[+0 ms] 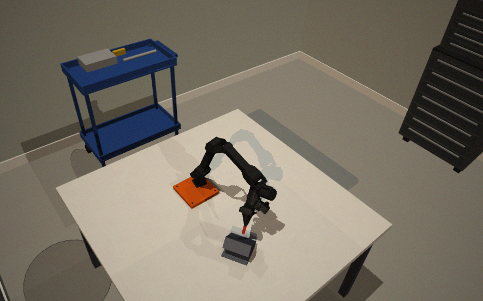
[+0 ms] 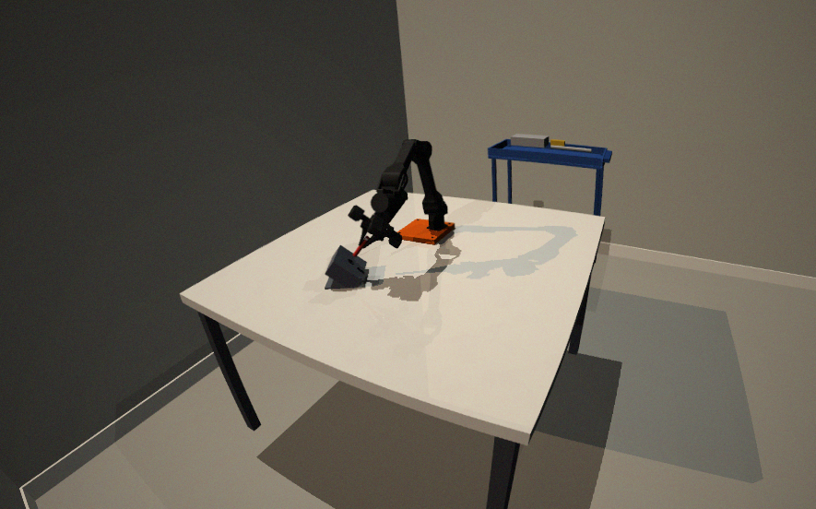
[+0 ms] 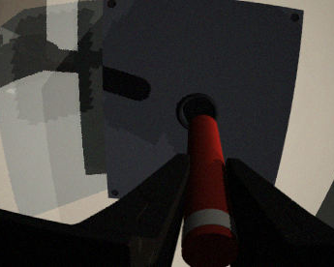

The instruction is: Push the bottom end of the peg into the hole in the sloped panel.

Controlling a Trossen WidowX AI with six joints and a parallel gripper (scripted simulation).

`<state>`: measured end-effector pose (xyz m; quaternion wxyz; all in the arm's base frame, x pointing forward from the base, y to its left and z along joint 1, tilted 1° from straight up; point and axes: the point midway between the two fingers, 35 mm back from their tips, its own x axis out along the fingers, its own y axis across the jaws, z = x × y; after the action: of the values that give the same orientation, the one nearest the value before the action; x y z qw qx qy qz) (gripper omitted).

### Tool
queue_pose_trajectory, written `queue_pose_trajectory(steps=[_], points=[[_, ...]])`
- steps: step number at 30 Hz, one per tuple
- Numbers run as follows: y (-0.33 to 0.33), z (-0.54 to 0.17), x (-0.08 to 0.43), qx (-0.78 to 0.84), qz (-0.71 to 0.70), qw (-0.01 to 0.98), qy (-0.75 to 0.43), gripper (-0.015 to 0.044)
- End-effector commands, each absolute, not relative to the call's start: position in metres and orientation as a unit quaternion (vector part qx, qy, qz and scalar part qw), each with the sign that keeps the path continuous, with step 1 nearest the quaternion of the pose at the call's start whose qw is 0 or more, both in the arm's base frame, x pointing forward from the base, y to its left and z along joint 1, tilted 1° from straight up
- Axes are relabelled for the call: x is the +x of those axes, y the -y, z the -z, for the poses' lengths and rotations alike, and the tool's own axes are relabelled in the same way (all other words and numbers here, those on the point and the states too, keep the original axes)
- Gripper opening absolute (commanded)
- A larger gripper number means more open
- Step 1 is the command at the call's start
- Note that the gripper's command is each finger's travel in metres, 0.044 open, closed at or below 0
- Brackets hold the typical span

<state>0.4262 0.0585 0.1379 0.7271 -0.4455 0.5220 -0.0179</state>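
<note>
The gripper [image 1: 245, 224] [image 2: 366, 239] [image 3: 205, 167] is closed around the round red peg [image 1: 244, 229] [image 2: 359, 247] [image 3: 205, 169], fingers narrowly parted by it. Only the wrist view shows the peg's pale band and its far end overlapping the round hole [image 3: 181, 112] in the sloped panel [image 1: 239, 245] [image 2: 346, 267] [image 3: 250, 63]; whether it has entered, I can't tell. Beyond the orange base plate [image 1: 191, 199] [image 2: 412, 231] stands a blue cart [image 1: 105, 86] [image 2: 543, 159].

My arm [image 1: 238, 158] [image 2: 426, 179] is matte black from foot to wrist, built of long, slim, angular links with thicker, rounded housings at the joints. A dark, stubby cylinder [image 1: 268, 192] [image 2: 380, 203] sits on my forearm's lower end. My gripper [image 1: 245, 225] [image 2: 364, 241] [image 3: 205, 167] has 2 black fingers, broad at the root and tapering to narrow, blunt tips. My foot stands on a flat, square, bright orange base plate [image 1: 192, 200] [image 2: 414, 230] with small dark holes near its corners.
</note>
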Motion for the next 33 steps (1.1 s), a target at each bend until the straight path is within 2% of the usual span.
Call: queue_pose_trajectory(steps=[1, 33], points=[[-0.055, -0.132, 0.428, -0.448, 0.017, 0.724, -0.524, 0.0], [-0.049, -0.125, 0.434, -0.447, 0.021, 0.727, -0.521, 0.0]])
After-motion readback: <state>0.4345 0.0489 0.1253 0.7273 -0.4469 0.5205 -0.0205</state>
